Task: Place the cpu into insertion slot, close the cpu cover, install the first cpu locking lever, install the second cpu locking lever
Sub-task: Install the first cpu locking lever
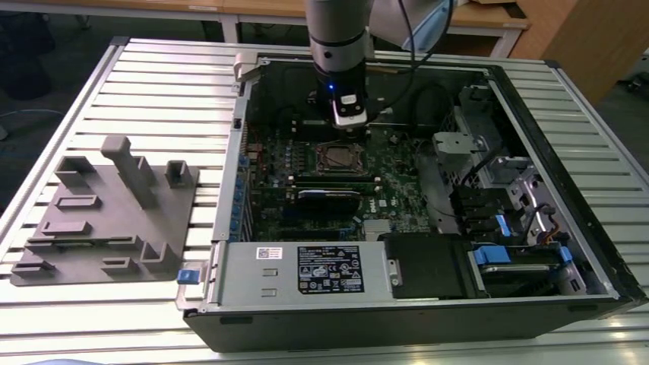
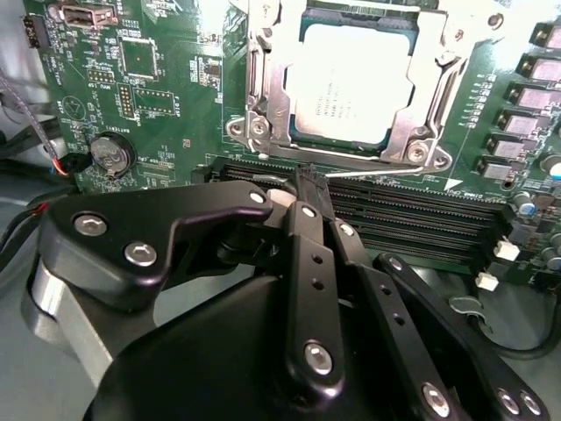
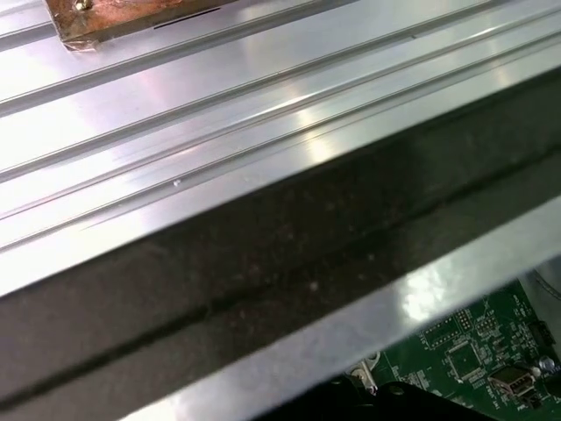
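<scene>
The cpu (image 2: 351, 83), a silver-grey square chip, lies flat in the insertion slot (image 1: 340, 158) on the green motherboard. The cpu cover (image 2: 263, 96), a silver metal frame, lies down around the chip with the chip's top showing through its window. A thin metal lever rod (image 2: 394, 173) runs along the socket's edge closest to my fingertips. My gripper (image 2: 307, 180) hangs just short of that edge, its black fingers pressed together with nothing between them. In the exterior view the gripper (image 1: 349, 120) hovers inside the open computer case, just beyond the socket.
Long black memory slots (image 2: 412, 215) run beneath my fingers, beside the socket. A coin battery (image 2: 111, 156) sits on the board. A grey fixture tray (image 1: 106, 213) lies on the slatted table at the exterior view's left. The black case wall (image 3: 263, 281) and drive bays (image 1: 507, 220) hem in the board.
</scene>
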You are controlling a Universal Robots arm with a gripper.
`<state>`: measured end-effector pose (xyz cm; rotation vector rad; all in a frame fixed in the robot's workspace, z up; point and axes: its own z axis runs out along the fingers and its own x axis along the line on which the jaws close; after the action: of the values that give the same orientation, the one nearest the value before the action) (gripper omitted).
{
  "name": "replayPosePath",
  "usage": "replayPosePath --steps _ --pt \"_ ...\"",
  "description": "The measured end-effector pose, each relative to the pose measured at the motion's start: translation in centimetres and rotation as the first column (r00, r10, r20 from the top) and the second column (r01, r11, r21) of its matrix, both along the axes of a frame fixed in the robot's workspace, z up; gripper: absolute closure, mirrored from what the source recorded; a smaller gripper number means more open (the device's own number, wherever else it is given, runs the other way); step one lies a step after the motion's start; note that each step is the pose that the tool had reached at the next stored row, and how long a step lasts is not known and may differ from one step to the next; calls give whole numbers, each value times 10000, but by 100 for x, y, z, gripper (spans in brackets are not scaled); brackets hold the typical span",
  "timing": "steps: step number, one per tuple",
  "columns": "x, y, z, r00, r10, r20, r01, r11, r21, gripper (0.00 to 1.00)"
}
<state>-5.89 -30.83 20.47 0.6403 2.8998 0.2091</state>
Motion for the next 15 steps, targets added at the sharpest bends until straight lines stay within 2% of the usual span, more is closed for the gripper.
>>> replayPosePath --steps 11,15 --pt "-10 24 -18 10000 1 36 -1 10000 40 89" --pt "-10 24 -29 10000 0 73 0 10000 40 89"
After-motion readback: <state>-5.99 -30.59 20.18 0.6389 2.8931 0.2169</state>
